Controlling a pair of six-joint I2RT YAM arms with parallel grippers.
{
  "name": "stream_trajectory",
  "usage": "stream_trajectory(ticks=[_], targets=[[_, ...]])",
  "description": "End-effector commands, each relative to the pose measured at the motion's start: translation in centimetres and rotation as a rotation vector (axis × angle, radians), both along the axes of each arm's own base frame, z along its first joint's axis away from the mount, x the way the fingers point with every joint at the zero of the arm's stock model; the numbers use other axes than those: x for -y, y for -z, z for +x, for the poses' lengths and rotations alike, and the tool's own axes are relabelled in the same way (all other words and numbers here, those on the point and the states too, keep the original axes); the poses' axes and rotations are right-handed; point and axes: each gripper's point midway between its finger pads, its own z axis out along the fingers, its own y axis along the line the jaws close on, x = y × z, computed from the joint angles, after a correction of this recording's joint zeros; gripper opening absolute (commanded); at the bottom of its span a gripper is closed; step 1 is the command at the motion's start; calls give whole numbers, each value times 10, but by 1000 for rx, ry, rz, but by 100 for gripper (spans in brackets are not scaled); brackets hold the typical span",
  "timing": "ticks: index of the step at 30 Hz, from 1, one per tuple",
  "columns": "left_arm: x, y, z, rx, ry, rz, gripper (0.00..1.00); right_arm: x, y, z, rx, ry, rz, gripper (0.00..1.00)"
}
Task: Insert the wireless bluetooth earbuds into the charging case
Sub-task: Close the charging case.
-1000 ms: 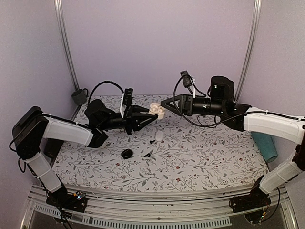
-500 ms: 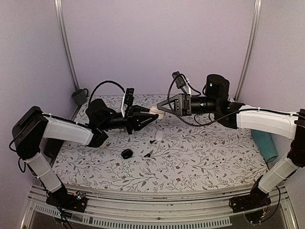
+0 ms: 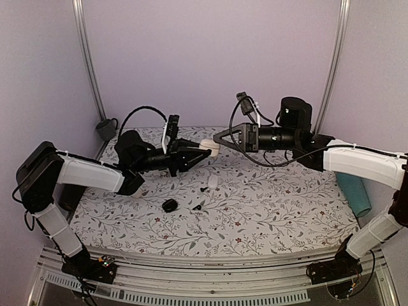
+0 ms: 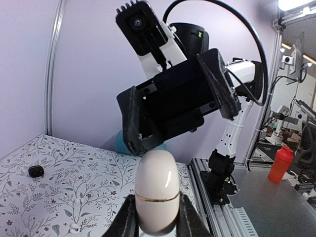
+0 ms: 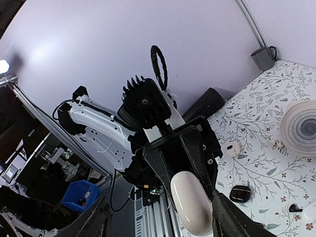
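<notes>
Purple walls stand around a table (image 3: 268, 217) with a flowery cloth. From the top view, the left pincer (image 3: 203, 148) is squeezed shut on the charging case (image 3: 211, 146), a creamy egg shape, up in the air in the middle of the frame. The right pincer (image 3: 218, 137) is open, with its tips just beside the case on the right. One white oval thing lies on the cloth lower in the frame, below both pincers and apart from them. A black oval thing (image 3: 169, 205) lies lower left of it.

In the left wrist view, the case (image 4: 157, 190) stands at the bottom middle, pinched between the left pincer (image 4: 157, 217). Right above it the right pincer (image 4: 185, 126) spreads its two black fingers (image 4: 136, 121) wide.

In the right wrist view, the case (image 5: 191, 202) sits low in the middle, held by the left pincer (image 5: 191, 187). It lies between the open fingers of the right pincer (image 5: 165, 222), which show at the bottom corners. I cannot tell if they touch it.
</notes>
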Motion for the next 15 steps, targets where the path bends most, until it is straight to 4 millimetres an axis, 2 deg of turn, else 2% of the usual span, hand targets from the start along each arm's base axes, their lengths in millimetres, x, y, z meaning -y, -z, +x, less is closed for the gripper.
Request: stream_trajectory(ticks=[1,9,15], targets=[[-5,-19,3,-9,11,-29,0,6,6,7,68,64,-79,67],[-2,-23,-1,-60,70,-29,0,14,18,12,123,119,-138,65],[3,-20,2,-130,104,-17,0,7,16,11,135,84,-116,56]])
